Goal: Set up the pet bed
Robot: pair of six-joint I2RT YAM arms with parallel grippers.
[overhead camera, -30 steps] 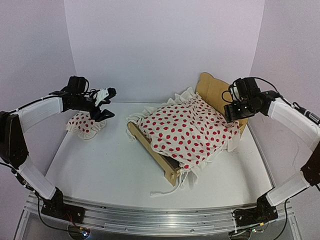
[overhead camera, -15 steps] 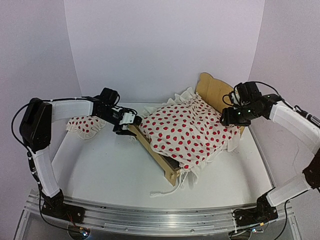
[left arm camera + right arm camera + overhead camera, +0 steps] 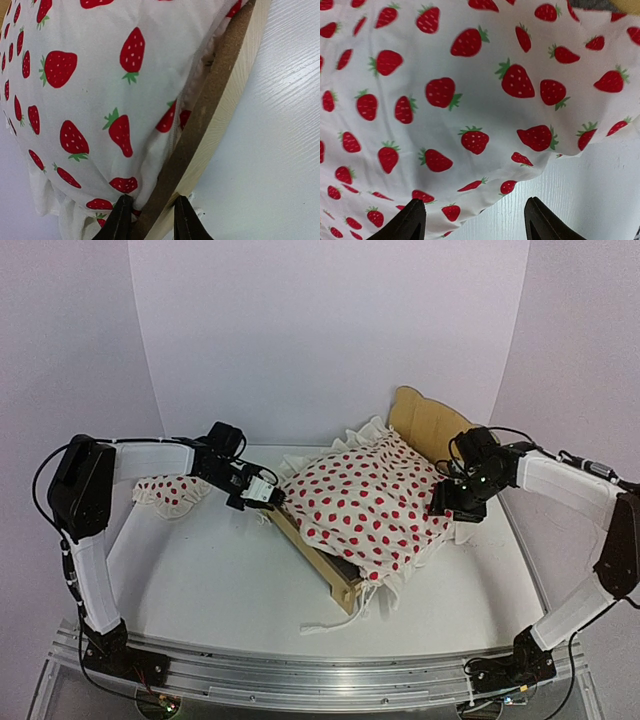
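As only its wrist view shows, left gripper (image 3: 150, 221) clamps the pet bed (image 3: 226, 92); right gripper (image 3: 475, 220) gapes

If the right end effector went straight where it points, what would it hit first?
Probably the strawberry blanket, near its edge, though depth is unclear. The right end effector is open.

Top cam overhead — wrists close (shared blanket (image 3: 375, 502))

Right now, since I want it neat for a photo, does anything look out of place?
Yes. The white strawberry-print ruffled blanket lies bunched and skewed over the light plywood pet bed, spilling past its long sides onto the white table. The small matching ruffled pillow lies on the table left of the bed, not in it.
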